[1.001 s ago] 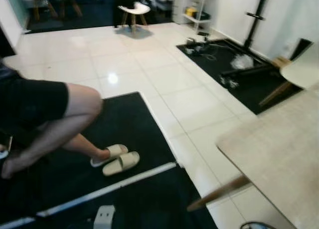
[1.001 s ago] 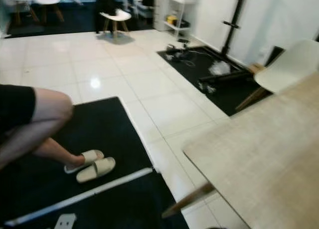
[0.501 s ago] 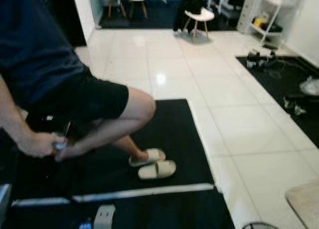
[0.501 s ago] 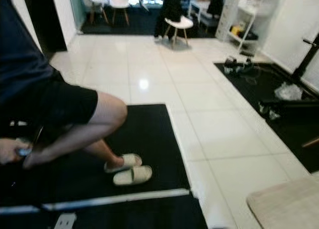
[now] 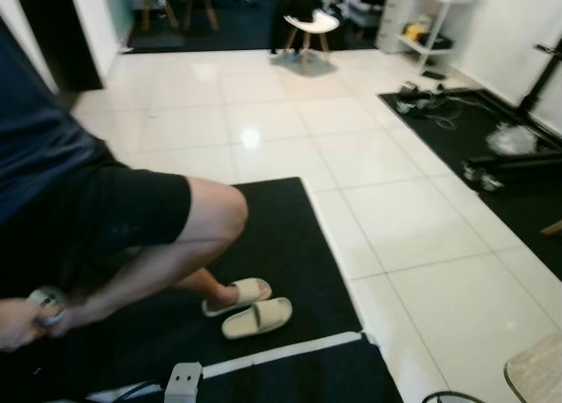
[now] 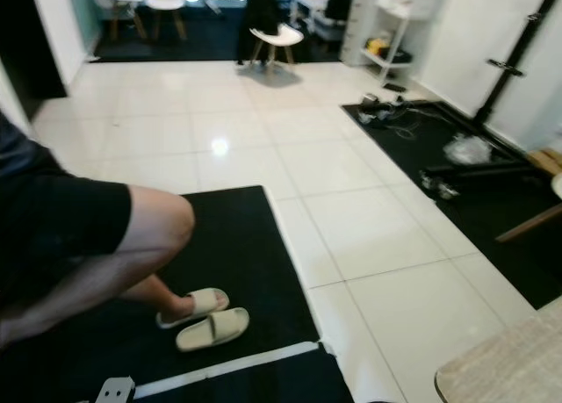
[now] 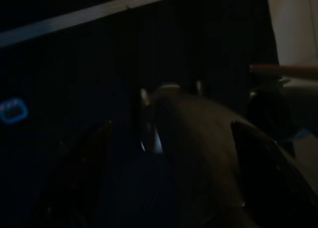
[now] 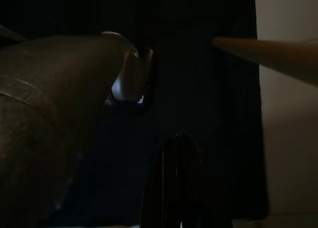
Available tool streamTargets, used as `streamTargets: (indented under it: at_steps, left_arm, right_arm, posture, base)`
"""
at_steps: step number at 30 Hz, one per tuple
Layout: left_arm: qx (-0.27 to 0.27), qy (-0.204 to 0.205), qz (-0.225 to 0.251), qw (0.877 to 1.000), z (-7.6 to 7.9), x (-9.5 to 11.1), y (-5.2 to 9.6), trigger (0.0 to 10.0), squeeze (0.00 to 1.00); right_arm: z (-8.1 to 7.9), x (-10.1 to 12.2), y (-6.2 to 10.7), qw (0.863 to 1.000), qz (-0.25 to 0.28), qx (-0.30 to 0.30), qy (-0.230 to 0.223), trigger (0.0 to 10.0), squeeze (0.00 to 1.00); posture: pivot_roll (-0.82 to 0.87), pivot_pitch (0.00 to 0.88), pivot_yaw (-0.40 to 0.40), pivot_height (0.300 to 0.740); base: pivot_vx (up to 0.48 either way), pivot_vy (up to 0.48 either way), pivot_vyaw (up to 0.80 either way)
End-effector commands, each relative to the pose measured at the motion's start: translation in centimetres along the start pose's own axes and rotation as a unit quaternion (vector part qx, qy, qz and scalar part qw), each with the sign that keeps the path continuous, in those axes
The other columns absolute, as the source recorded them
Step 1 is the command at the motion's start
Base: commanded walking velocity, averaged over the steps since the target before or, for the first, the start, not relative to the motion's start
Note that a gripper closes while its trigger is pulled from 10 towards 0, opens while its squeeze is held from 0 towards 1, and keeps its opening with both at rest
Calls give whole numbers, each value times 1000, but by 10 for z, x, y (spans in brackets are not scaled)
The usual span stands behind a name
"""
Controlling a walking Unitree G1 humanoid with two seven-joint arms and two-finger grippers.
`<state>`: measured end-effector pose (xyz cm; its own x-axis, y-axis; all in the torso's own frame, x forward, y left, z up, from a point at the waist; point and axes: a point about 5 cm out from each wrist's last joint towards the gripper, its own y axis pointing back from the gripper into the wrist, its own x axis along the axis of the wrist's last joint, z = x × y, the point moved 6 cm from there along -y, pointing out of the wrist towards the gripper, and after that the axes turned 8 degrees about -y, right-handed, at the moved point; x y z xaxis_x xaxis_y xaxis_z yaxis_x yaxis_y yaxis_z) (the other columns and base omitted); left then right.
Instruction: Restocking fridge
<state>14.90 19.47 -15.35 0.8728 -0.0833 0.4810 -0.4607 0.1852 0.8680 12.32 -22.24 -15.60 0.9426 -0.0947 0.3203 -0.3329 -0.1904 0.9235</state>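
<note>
person (image 5: 105, 219) cut off, table (image 6: 505, 368) corner cropped

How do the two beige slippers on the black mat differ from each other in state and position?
The farther slipper has the person's foot in it, while the nearer slipper shows no foot inside. The farther slipper lies closer to the person's bent leg; the nearer slipper lies closer to the white strip across the black mat. Both are beige, open-toed, and point roughly the same way, side by side.
</note>
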Motion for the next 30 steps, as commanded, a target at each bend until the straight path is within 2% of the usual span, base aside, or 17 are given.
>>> streamTargets:
  at_steps: [1,20,24,30]
  left_arm:
    - [-6,6,-23,1000,6,-13,0,10000,0]
    - [6,9,-25,1000,3,-14,1,10000,0]
    - [8,7,-26,1000,2,-14,1,10000,0]
    - [10,5,-28,1000,1,-15,1,10000,0]
  right_arm:
    - [-2,-2,-1,1000,-6,0,-2,10000,0]
    - [-10,8,-5,1000,-3,9,-1,10000,0]
    - [1,5,0,1000,4,-2,-11,10000,0]
    - [8,-1,4,1000,5,-4,-8,10000,0]
  posture:
    - [1,0,-66,740]
    - [2,0,-64,740]
    - [4,0,-63,740]
    - [5,0,-62,740]
  base:
    - [0,0,-775]
    - [0,0,-775]
    - [0,0,-772]
    - [0,0,0]
